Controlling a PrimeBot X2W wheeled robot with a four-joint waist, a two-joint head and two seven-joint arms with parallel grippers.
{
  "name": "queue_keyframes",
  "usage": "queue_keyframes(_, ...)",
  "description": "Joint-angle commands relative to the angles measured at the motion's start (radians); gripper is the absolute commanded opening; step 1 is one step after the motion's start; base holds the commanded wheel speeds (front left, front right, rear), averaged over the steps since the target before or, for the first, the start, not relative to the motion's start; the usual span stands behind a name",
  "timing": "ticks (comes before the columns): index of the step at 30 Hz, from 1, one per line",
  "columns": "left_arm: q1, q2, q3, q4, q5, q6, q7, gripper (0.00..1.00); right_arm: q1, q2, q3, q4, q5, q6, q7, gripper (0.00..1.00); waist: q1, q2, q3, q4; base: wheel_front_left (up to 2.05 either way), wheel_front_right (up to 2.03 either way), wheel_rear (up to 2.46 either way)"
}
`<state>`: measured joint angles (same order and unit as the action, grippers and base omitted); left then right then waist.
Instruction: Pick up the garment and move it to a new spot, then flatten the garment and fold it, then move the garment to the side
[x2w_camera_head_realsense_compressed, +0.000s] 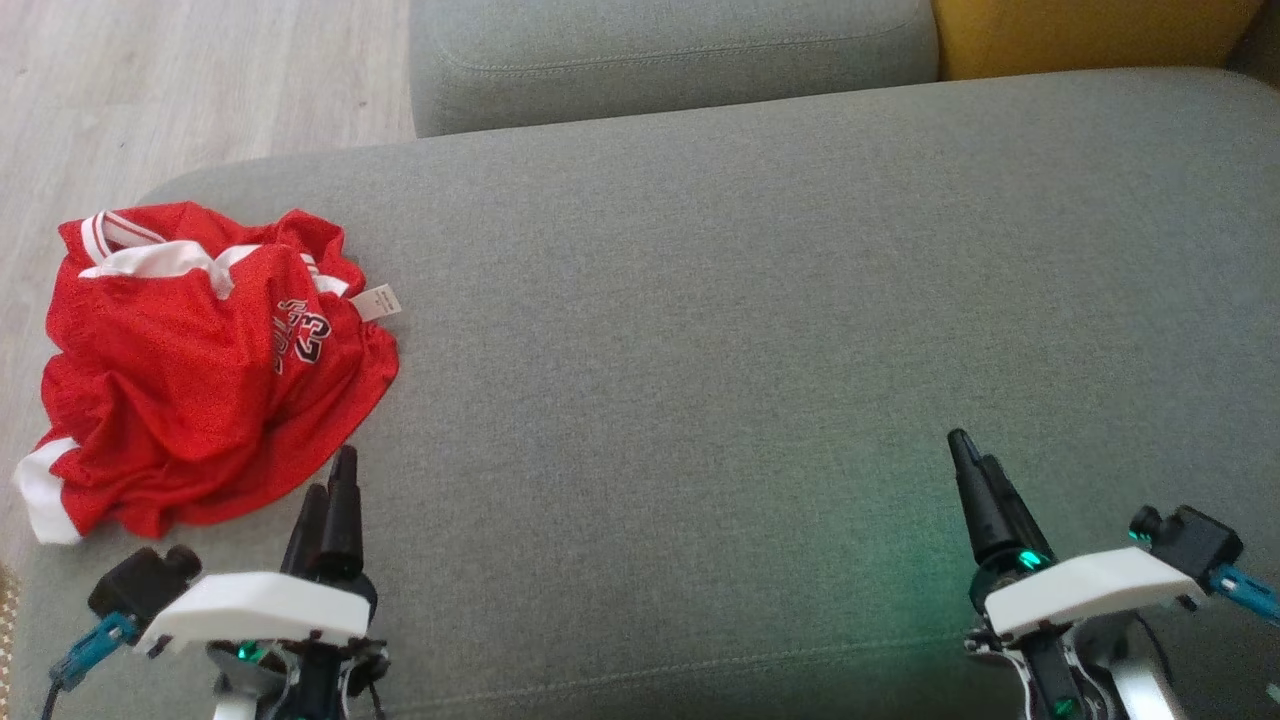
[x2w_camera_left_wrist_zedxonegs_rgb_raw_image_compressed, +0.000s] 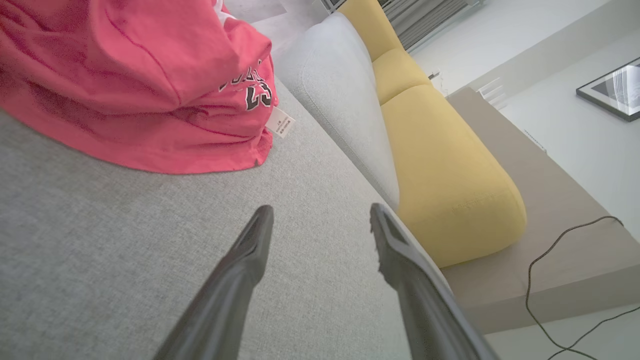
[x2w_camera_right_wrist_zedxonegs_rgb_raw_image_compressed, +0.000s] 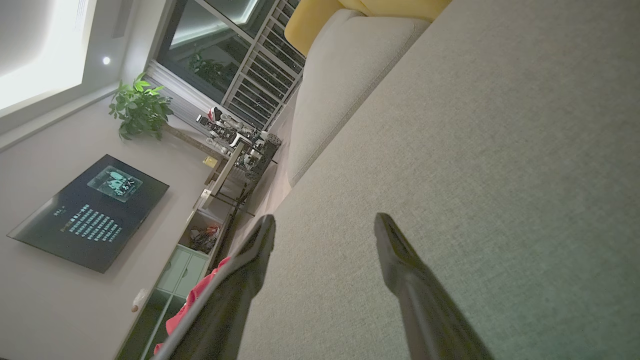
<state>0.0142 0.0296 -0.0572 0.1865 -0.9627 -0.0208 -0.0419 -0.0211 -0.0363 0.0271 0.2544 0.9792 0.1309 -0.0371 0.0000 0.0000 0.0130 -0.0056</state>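
Note:
The garment (x2w_camera_head_realsense_compressed: 200, 360) is a red jersey with white trim, lying crumpled at the left end of a grey sofa cushion (x2w_camera_head_realsense_compressed: 700, 330). My left gripper (x2w_camera_head_realsense_compressed: 335, 480) hovers just below the jersey's lower right hem, open and empty. In the left wrist view the garment (x2w_camera_left_wrist_zedxonegs_rgb_raw_image_compressed: 140, 85) lies up and left of the left gripper (x2w_camera_left_wrist_zedxonegs_rgb_raw_image_compressed: 322, 215), whose fingers stand apart over bare fabric. My right gripper (x2w_camera_head_realsense_compressed: 970, 455) is far to the right, open and empty. The right wrist view has the right gripper (x2w_camera_right_wrist_zedxonegs_rgb_raw_image_compressed: 325, 225) open above the cushion, with a bit of the red garment (x2w_camera_right_wrist_zedxonegs_rgb_raw_image_compressed: 197, 292) behind its left finger.
A second grey cushion (x2w_camera_head_realsense_compressed: 670, 60) and a yellow one (x2w_camera_head_realsense_compressed: 1090, 35) lie beyond the big cushion. Wooden floor (x2w_camera_head_realsense_compressed: 180, 90) runs along the left. A wide stretch of bare cushion lies between the two grippers.

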Motion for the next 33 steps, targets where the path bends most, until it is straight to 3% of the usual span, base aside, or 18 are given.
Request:
queue_keyframes(1,-0.054,0.012,0.006,-0.044,0.028,0.006,-0.011,1.0,-0.056,-0.008,0.015,-0.043,-0.028,0.0,-0.014,1.0,0.0,0.0,0.0,0.0,0.0,0.0,0.0)
queue_keyframes(33,-0.077,0.041,-0.1,-0.134,0.458,0.117,-0.104,1.0,-0.092,-0.011,0.122,-0.104,-0.458,0.0,-0.108,1.0,0.0,0.0,0.009,-0.006,0.0,0.0,0.0)
